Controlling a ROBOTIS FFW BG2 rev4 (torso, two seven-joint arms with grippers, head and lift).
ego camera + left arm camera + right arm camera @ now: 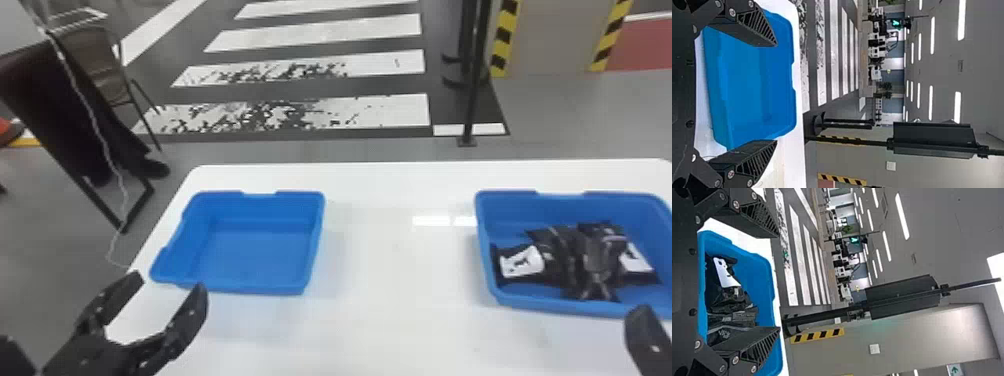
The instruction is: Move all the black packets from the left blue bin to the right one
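Observation:
In the head view, my left gripper stands open at the near left corner of the left blue bin, which has nothing in it. My right gripper is at the lower right edge, just in front of the right blue bin. Several black packets lie heaped in that right bin, two showing white labels. The left wrist view has my left gripper with fingers wide apart before the left bin. In the right wrist view, my right gripper is also spread and empty, with the packets beyond it.
Both bins stand on a white table with a wide gap between them. A chair and a dark-draped frame stand on the floor past the table's left side. A black pole rises behind the table's far edge.

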